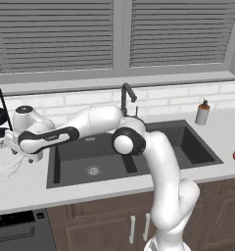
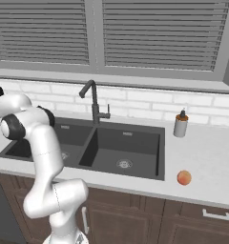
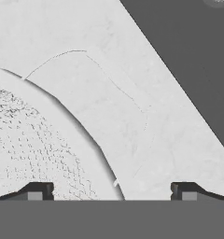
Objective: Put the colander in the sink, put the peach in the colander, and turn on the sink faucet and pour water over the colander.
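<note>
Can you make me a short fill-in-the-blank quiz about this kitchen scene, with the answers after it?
1. The colander sits on the counter to the ____ of the sink.
2. The peach rests on the ____, not in a basin.
3. The tool hangs above the colander's rim with its jaws ____.
4. The bottle stands beside the sink's ____ basin.

Answers: left; counter; open; right

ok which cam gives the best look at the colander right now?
Hand view: the colander sits close below the open gripper, rim and perforations clear against the counter. Left base view shows part of it at the frame's left edge, partly behind the hand.
</note>
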Motion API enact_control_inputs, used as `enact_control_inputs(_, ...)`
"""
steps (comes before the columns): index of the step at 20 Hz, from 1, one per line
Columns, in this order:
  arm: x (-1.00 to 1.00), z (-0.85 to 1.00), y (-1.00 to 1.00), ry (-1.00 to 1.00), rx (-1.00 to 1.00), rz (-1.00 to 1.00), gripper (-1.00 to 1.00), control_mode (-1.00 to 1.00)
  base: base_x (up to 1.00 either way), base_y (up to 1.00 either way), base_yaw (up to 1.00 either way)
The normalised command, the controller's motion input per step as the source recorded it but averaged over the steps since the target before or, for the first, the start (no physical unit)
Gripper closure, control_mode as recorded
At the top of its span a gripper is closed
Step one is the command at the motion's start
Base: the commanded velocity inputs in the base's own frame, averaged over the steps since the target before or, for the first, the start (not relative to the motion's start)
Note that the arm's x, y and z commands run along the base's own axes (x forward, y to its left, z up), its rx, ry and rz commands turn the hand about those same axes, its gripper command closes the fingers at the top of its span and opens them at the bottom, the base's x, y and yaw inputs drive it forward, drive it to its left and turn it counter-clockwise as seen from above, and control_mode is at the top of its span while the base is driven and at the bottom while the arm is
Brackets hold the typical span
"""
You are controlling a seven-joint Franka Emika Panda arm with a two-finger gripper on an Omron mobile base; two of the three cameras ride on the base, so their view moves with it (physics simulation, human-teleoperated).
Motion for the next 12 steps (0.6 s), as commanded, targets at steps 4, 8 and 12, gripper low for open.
enact_control_inputs(4,0.20,-0.22,0.17,0.02,0.00,0.00,-1.00,-1.00,0.00,0.00,0.00)
enact_control_inputs(8,0.00,-0.30,0.24,0.00,-0.01,0.00,1.00,-1.00,0.00,0.00,0.00)
enact_control_inputs(12,-0.13,-0.18,0.11,0.00,-0.04,0.00,1.00,-1.00,0.00,0.00,0.00)
